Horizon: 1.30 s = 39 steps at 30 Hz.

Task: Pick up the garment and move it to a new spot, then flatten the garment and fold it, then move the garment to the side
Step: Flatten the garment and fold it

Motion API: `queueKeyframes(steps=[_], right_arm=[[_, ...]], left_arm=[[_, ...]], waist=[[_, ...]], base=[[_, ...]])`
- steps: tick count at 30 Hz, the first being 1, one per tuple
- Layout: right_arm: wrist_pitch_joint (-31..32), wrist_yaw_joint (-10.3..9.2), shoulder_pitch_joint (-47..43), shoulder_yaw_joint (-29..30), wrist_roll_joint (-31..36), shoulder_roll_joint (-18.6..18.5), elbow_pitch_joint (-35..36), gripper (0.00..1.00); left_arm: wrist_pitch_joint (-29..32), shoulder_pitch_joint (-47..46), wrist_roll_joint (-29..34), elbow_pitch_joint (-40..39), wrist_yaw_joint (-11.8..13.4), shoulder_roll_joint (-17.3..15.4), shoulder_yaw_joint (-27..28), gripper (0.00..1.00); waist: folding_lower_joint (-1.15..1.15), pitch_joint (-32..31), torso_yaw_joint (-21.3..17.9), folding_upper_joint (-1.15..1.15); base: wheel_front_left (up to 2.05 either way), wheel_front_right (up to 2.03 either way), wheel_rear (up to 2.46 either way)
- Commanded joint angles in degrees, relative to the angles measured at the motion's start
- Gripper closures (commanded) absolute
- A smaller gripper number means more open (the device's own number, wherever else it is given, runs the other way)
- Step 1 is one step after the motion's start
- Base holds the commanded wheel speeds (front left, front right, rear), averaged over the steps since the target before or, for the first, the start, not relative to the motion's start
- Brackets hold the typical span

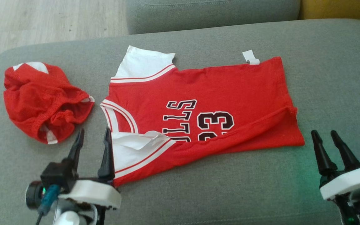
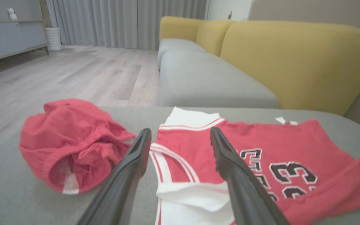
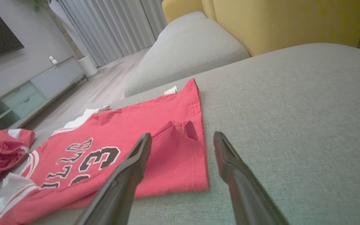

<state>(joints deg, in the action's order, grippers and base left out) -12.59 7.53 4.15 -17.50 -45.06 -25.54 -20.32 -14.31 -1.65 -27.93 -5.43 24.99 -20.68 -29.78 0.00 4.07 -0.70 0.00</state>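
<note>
Jersey (image 1: 217, 93) lies on cushion (image 1: 323, 62), left gripper (image 1: 94, 131) and right gripper (image 1: 324, 132) gaping.

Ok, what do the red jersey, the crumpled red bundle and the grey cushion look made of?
Jersey: soft matte knit, likely cotton or polyester; it creases limply. Crumpled bundle: seemingly sports mesh, faintly dimpled surface. Cushion: grey woven upholstery, matte, fine weave showing.

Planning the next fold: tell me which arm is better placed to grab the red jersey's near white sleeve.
Left. Its open left pincer sits beside the near white sleeve of the red fabric jersey; the open right pincer hangs beyond the hem at the opposite end.
</note>
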Motion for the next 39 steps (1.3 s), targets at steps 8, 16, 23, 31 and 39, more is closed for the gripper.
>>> queueKeyframes(steps=[8,16,23,31,39], right_arm=[[9.46,-0.04,4.58,3.95,6.28,3.30,-3.99,0.00],[13.46,-0.04,8.24,5.43,8.52,6.59,-9.31,0.00],[14.78,-0.04,9.82,5.48,8.97,7.60,-11.97,0.00],[15.72,-0.04,11.53,4.13,8.02,8.00,-14.21,0.00],[16.96,-0.04,12.47,3.43,7.47,8.06,-17.10,0.51]], left_arm=[[2.80,-1.71,-2.80,8.11,-4.52,1.10,-0.68,0.00],[9.29,-3.68,-5.36,14.67,-7.07,1.69,-2.95,0.00],[11.71,-4.10,-9.71,18.66,-9.16,2.49,-1.69,0.00],[12.42,-6.18,-12.33,23.01,-11.99,3.51,-1.29,0.00],[12.05,-8.99,-13.43,27.41,-14.70,5.17,-1.85,0.53]], waist=[[0.00,1.06,1.04,0.00],[0.00,2.55,1.88,0.00],[0.00,3.24,1.89,0.00],[0.00,4.28,1.78,0.00],[0.00,4.42,2.07,0.00]], base=[[0.00,0.00,0.00],[0.00,0.00,0.00],[0.00,0.00,0.00],[0.00,0.00,0.00],[0.00,0.00,0.00]])
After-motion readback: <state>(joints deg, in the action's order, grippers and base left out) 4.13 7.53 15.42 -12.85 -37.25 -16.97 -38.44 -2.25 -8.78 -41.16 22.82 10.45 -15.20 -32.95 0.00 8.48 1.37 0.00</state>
